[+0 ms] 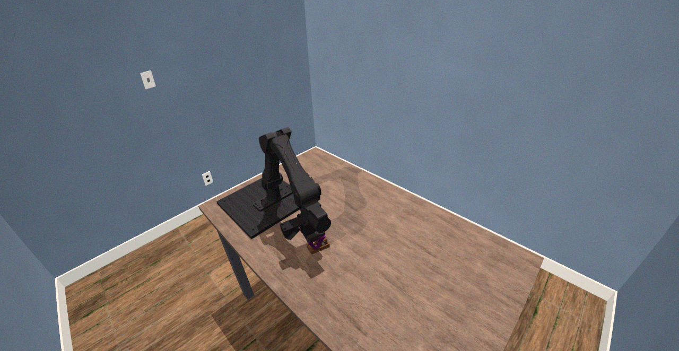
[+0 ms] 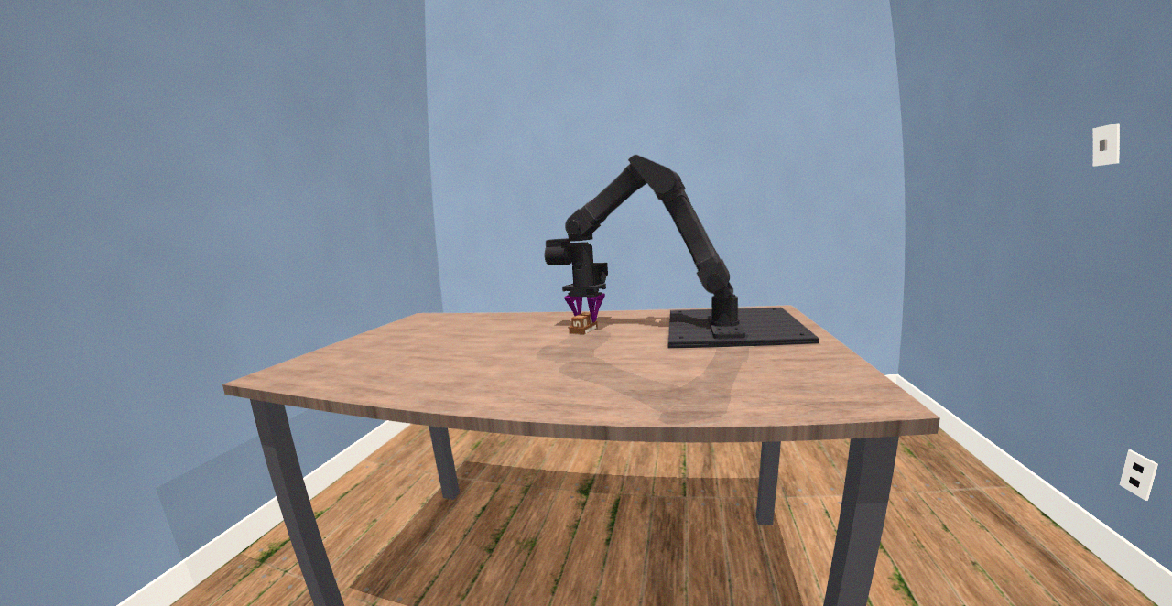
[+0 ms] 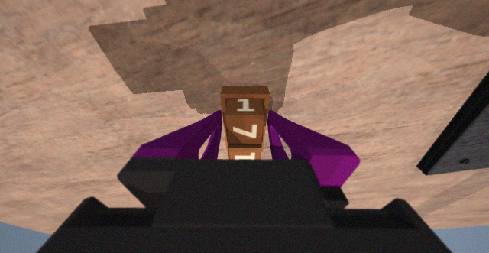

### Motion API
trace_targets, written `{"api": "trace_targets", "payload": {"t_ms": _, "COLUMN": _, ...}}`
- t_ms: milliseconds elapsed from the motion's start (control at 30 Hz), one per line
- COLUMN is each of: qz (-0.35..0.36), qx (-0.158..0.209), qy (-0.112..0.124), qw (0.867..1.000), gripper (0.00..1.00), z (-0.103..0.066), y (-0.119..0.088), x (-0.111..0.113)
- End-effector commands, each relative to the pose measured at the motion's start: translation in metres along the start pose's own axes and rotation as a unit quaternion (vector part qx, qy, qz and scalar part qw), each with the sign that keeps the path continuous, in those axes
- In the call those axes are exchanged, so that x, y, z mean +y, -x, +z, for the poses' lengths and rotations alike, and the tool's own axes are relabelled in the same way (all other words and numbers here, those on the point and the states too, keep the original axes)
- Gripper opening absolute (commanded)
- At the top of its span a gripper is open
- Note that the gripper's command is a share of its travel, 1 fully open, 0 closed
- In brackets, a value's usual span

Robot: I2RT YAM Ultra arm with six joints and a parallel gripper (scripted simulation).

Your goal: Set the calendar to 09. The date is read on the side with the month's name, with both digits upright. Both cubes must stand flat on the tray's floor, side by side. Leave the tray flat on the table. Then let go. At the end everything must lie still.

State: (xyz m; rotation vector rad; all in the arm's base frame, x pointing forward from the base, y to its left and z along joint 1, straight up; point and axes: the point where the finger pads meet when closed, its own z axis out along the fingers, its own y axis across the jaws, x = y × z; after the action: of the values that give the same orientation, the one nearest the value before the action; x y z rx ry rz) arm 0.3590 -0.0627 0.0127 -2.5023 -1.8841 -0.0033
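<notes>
The small brown wooden calendar (image 1: 318, 246) sits on the table in front of the arm's base; it also shows in the exterior view (image 2: 580, 324). In the wrist view it runs away from the camera, and the top and side faces of its two cubes show white digits: a far 1 (image 3: 244, 105), a middle 7 (image 3: 244, 131) and a near 1 (image 3: 241, 156) partly hidden by the wrist. My gripper (image 3: 244, 115) points straight down with its purple fingers on either side of the cube with the 7. The fingers stand partly open, and I cannot see them pressing on it. The month side is not visible.
The arm's black base plate (image 1: 256, 204) lies on the table near the wall corner, right of the calendar in the wrist view (image 3: 458, 142). The table's left edge is close to the calendar in the top view.
</notes>
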Motion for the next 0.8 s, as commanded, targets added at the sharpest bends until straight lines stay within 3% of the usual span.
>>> {"api": "trace_targets", "payload": {"t_ms": 0, "qz": 0.0, "qx": -0.005, "qy": 0.007, "qw": 1.0, "gripper": 0.47, "z": -0.0035, "y": 0.0021, "x": 0.0024}}
{"api": "trace_targets", "payload": {"t_ms": 200, "qz": 0.0, "qx": -0.005, "qy": 0.007, "qw": 1.0, "gripper": 0.47, "z": -0.0035, "y": 0.0021, "x": 0.0024}}
{"api": "trace_targets", "payload": {"t_ms": 233, "qz": 0.0, "qx": -0.005, "qy": 0.007, "qw": 1.0, "gripper": 0.27, "z": -0.0035, "y": 0.0021, "x": 0.0024}}
{"api": "trace_targets", "payload": {"t_ms": 767, "qz": 0.0, "qx": -0.005, "qy": 0.007, "qw": 1.0, "gripper": 0.27, "z": -0.0035, "y": 0.0021, "x": 0.0024}}
